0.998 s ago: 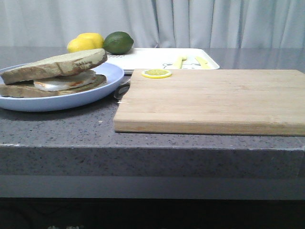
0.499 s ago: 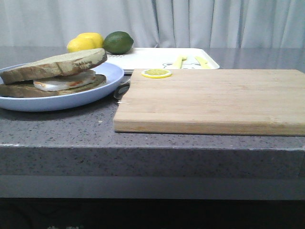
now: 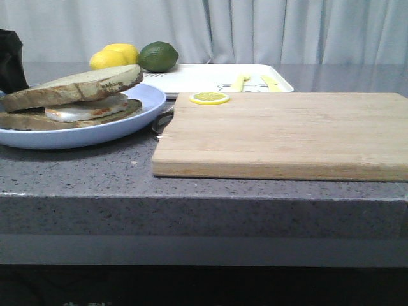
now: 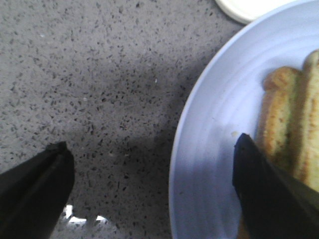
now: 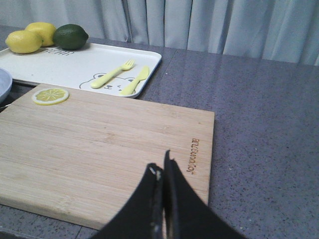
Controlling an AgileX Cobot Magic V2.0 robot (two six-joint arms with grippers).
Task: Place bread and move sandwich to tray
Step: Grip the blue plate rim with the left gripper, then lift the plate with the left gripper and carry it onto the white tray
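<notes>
The bread [image 3: 76, 85] lies tilted on top of the sandwich [image 3: 83, 109], toast with a white fried egg, on the round light-blue plate [image 3: 137, 111] at the front left. My left gripper [image 4: 149, 144] is open and empty over the plate's rim [image 4: 199, 114]. One finger is over the counter and the other over the plate beside the toast [image 4: 289, 124]. A black part of the left arm [image 3: 9, 60] shows behind the plate. The white tray [image 3: 204, 76] lies at the back. My right gripper [image 5: 162, 169] is shut and empty above the wooden cutting board [image 5: 99, 139].
The cutting board [image 3: 280, 134] fills the middle and right, with a lemon slice [image 3: 209, 97] at its far left corner. Two lemons [image 3: 113, 56] and a lime [image 3: 158, 56] sit at the tray's far left. A yellow fork [image 5: 113, 73] and knife [image 5: 134, 80] lie on the tray.
A black part of my left arm has come into the front view at the far left, behind the plate. The bread, sandwich and plate have not moved.
</notes>
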